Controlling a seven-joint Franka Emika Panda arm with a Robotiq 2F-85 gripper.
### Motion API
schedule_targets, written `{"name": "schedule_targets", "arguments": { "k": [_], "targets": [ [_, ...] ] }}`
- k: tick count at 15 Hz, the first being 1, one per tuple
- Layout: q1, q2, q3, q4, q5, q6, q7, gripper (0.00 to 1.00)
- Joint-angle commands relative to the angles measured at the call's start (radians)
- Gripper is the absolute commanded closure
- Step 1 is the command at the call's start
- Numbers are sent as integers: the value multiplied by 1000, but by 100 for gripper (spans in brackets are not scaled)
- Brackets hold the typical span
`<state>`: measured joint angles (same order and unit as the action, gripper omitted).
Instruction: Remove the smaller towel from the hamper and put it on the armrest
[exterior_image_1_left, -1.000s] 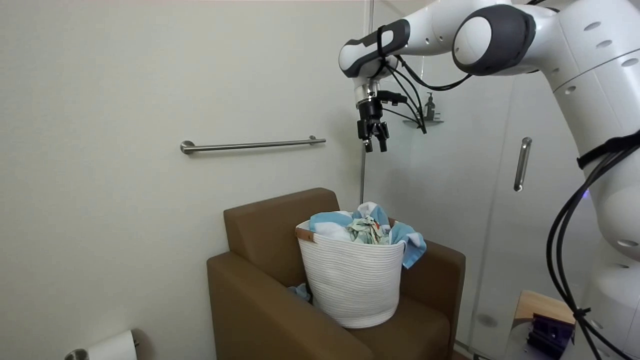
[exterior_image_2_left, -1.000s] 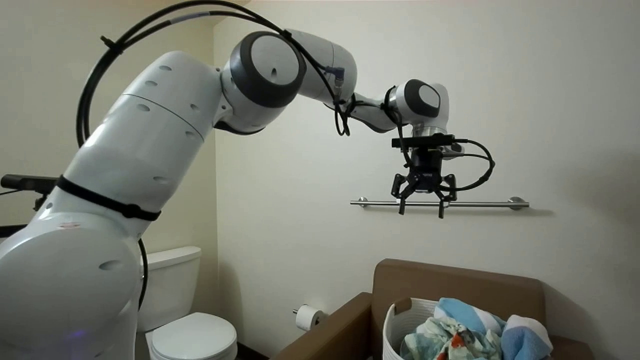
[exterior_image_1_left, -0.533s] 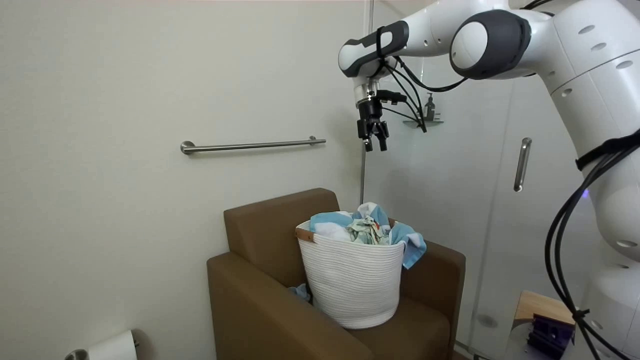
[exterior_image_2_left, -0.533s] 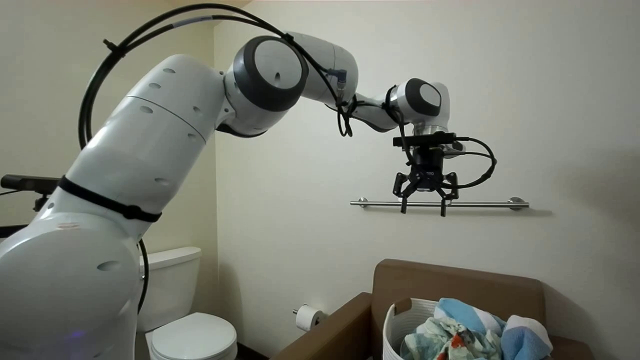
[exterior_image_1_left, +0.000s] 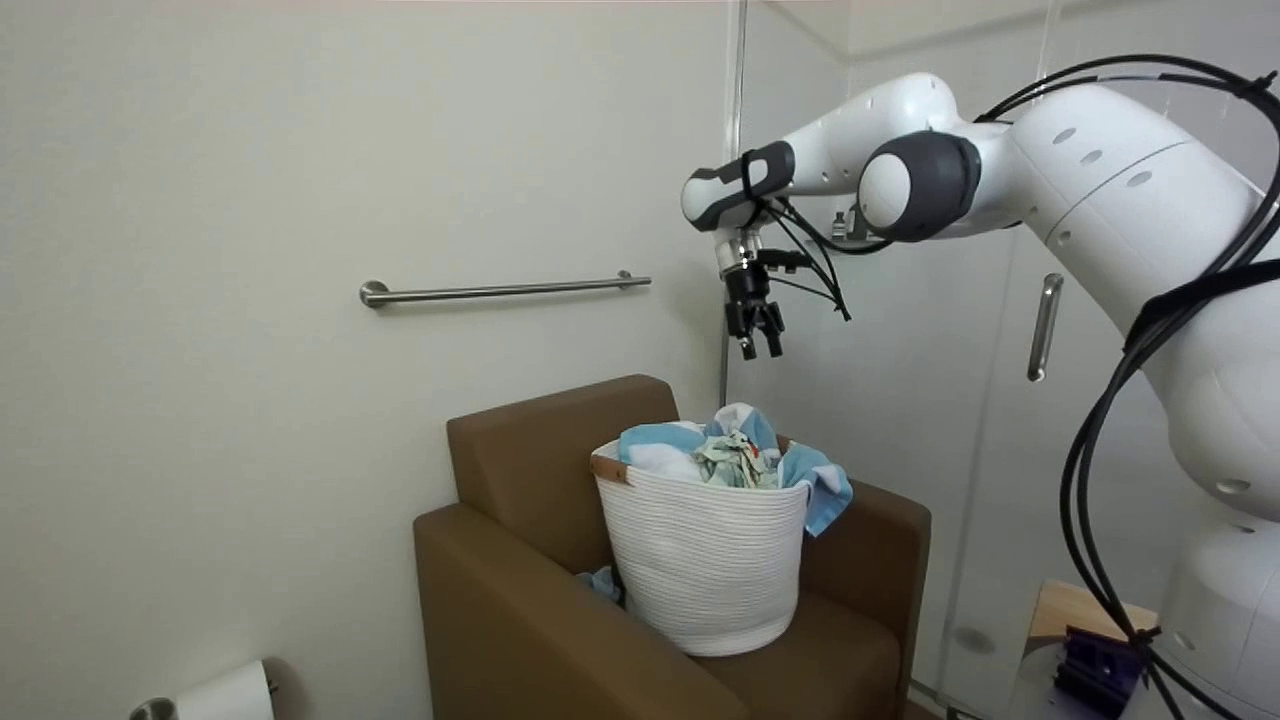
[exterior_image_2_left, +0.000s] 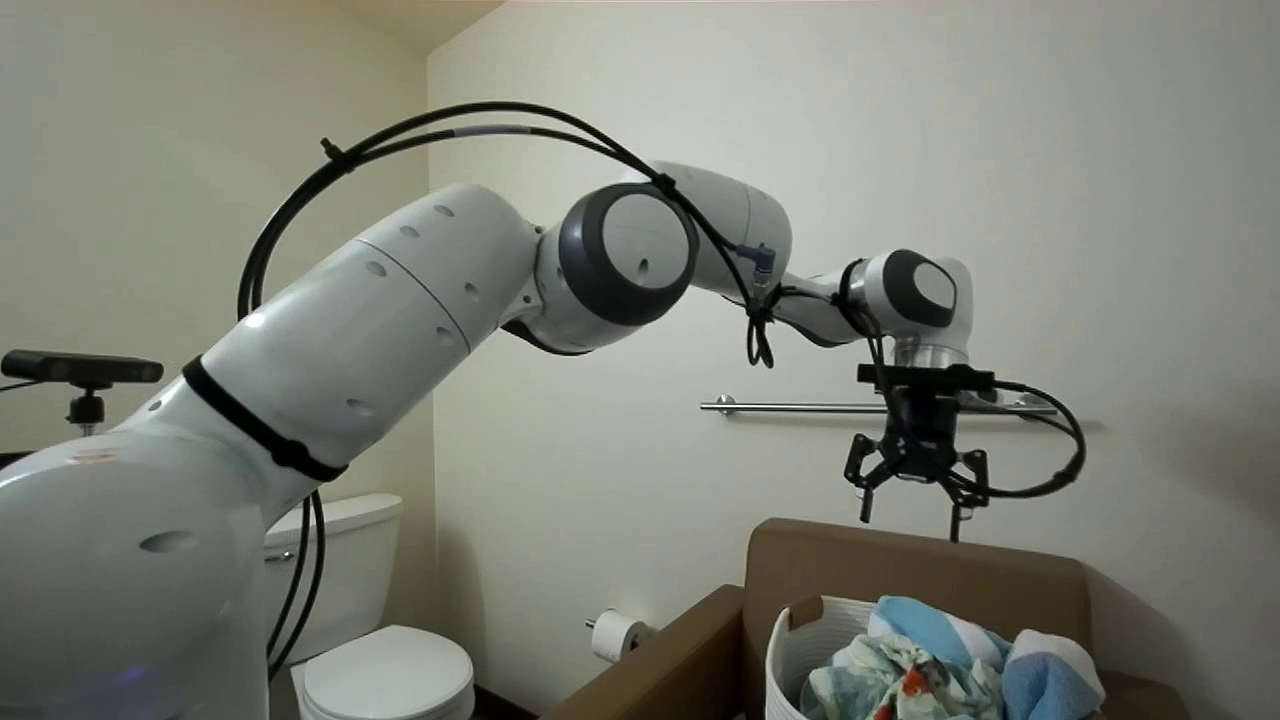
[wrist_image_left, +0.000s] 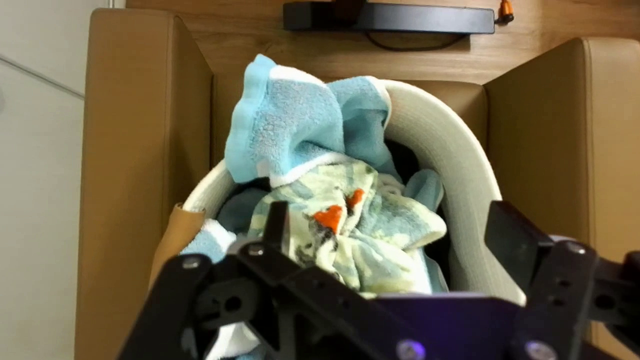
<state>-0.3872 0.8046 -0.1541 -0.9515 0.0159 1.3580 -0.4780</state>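
Observation:
A pale green patterned towel with orange-red spots lies bunched on top in the hamper; it shows in both exterior views (exterior_image_1_left: 735, 464) (exterior_image_2_left: 900, 678) and the wrist view (wrist_image_left: 385, 262). It looks smaller than the blue-and-white towel (wrist_image_left: 300, 117) (exterior_image_2_left: 1050, 678), which hangs over the rim. The white woven hamper (exterior_image_1_left: 705, 570) (wrist_image_left: 450, 135) stands on the brown armchair's seat. Its armrests (exterior_image_1_left: 560, 600) (exterior_image_2_left: 665, 655) flank it, both in the wrist view (wrist_image_left: 125, 150) (wrist_image_left: 615, 140). My gripper (exterior_image_1_left: 761, 350) (exterior_image_2_left: 910, 525) (wrist_image_left: 392, 222) is open and empty, above the hamper.
A metal towel bar (exterior_image_1_left: 510, 291) (exterior_image_2_left: 800, 407) is on the wall behind. A glass door with a handle (exterior_image_1_left: 1045, 328) stands beside the chair. A toilet (exterior_image_2_left: 385, 670) and paper roll (exterior_image_2_left: 618, 635) are to one side. A dark device (wrist_image_left: 390, 17) lies on the floor.
My arm has reached forward and lowered, bringing the gripper down closer to the hamper. The gripper stays open. The towels and hamper have not moved.

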Motion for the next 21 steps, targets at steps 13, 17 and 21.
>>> {"name": "schedule_targets", "arguments": {
  "k": [13, 17, 21],
  "targets": [
    [-128, 238, -21, 122, -100, -4, -218, 0],
    [-85, 262, -29, 118, -131, 124, -199, 0],
    [-2, 318, -23, 79, -148, 382, -162, 0]
  ]
}}
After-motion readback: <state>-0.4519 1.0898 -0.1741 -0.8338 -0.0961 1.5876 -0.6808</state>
